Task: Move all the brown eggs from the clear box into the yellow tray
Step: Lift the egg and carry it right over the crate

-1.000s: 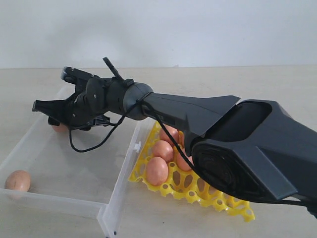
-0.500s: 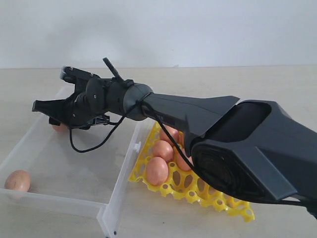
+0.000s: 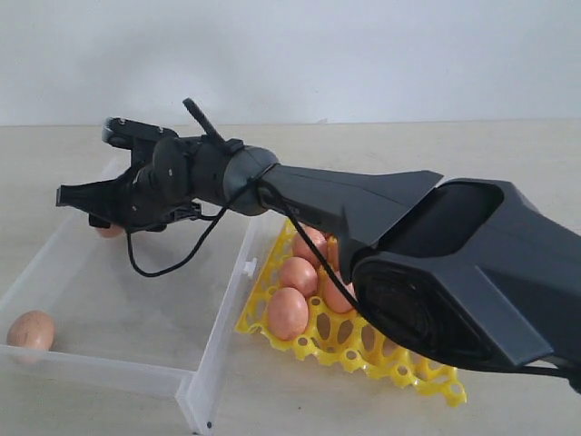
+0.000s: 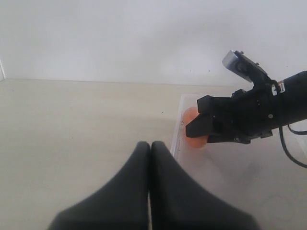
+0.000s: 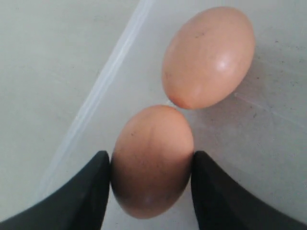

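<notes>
Pale beige surface [image 3: 508, 154] under a plain white wall is carrying the clear box [image 3: 222, 309], which is lying at 9 o'clock of the yellow tray [image 3: 399, 368]. The right tool [image 5: 151, 155] is reaching into the 11 o'clock corner of the box and clasping one brown egg [image 5: 152, 175] by its smooth sides, probably so that the rounded shell is not slipping. A second egg [image 5: 208, 57] seems to be touching it. Another egg [image 3: 30, 330] is lying in the 7 o'clock corner. Several pinkish tray eggs [image 3: 289, 312] are sitting in the round lattice cups, which are stopping them from rolling. The left tool [image 4: 150, 143] is clenched on nothing, outside the box
</notes>
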`<state>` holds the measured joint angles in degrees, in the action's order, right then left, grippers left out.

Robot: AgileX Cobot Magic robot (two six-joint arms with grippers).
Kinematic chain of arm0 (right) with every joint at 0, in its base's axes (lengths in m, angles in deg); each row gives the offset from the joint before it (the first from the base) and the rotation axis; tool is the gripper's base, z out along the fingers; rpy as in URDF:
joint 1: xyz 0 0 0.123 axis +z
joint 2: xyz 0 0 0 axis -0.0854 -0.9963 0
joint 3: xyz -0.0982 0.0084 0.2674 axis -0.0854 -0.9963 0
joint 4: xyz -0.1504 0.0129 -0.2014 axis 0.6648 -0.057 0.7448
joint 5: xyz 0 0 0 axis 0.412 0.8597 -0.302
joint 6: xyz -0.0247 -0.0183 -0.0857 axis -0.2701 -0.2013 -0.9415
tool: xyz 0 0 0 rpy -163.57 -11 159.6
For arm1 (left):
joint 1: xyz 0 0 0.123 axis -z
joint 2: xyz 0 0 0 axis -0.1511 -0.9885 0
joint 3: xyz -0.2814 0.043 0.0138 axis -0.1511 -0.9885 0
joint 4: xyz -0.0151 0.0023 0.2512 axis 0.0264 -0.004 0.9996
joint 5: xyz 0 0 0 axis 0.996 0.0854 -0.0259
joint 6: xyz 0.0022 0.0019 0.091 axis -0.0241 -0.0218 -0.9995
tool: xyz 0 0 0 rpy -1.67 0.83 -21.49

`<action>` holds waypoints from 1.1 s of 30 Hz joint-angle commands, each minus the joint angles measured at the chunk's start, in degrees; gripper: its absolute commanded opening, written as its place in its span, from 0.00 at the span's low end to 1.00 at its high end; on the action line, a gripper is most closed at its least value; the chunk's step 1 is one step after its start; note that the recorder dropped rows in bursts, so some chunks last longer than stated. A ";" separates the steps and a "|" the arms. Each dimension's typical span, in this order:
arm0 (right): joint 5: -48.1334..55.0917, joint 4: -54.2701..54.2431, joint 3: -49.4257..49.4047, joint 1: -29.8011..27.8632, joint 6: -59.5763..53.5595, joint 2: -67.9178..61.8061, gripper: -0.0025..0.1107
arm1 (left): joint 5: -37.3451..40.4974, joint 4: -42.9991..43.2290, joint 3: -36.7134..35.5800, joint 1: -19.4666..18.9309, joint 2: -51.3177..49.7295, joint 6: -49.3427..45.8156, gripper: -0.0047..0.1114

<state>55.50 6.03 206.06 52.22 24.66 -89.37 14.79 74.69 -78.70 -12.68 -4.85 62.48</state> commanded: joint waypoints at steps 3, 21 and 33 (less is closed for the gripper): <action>3.10 2.14 0.18 0.04 -6.33 5.40 0.02 | -0.01 -0.31 0.24 -0.05 -0.17 -0.03 0.00; -26.83 2.27 -43.72 -0.11 -17.68 32.78 0.02 | -0.01 -0.31 0.24 -0.05 -0.17 -0.03 0.00; -48.89 2.16 -85.68 -1.07 -17.12 60.23 0.02 | -0.01 -0.31 0.24 -0.05 -0.17 -0.03 0.00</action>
<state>10.46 8.03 126.64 51.29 8.19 -33.90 14.79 74.69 -78.70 -12.68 -4.85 62.48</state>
